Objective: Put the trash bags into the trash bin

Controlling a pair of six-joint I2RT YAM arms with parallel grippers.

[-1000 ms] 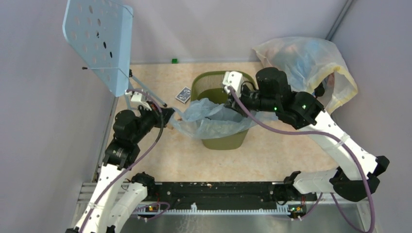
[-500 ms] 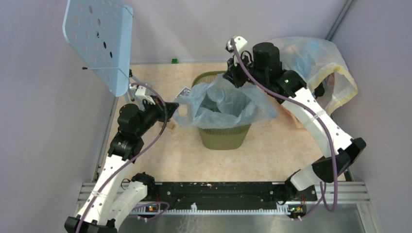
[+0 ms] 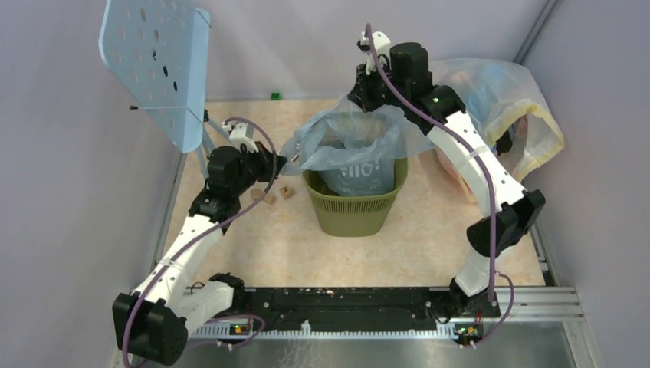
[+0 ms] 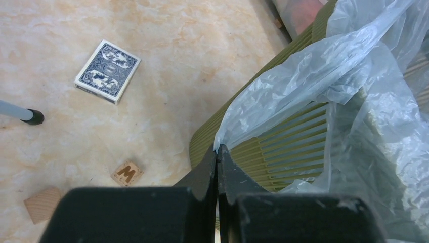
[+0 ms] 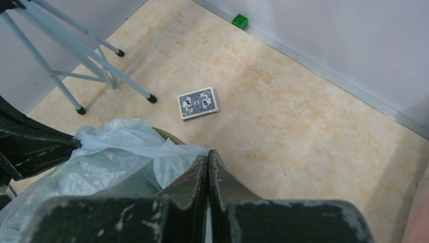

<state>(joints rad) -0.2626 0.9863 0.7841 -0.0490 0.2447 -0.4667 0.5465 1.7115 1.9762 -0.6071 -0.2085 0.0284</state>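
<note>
The pale blue translucent trash bag [image 3: 349, 146] hangs spread open over the olive-green trash bin [image 3: 356, 211], its lower part with white lettering inside the bin. My left gripper [image 3: 280, 162] is shut on the bag's left edge, just outside the bin's left rim. In the left wrist view the gripper [image 4: 217, 152] pinches a corner of the bag [image 4: 324, 76] above the bin wall [image 4: 283, 152]. My right gripper [image 3: 362, 103] is raised behind the bin. It [image 5: 208, 154] is shut on the bag's far edge [image 5: 116, 152], above the rim [image 5: 164, 134].
A deck of cards [image 5: 198, 103] lies on the floor left of and behind the bin. Small wooden tiles [image 3: 285, 192] sit by the bin's left side. A blue perforated stand [image 3: 157, 69] is at the back left, a big stuffed sack [image 3: 498, 100] at the back right, and a green block [image 3: 274, 96] by the wall.
Both grippers moved away from me, lifting the bag off the bin's front and stretching it open over the bin. The bag's bottom now hangs inside.
</note>
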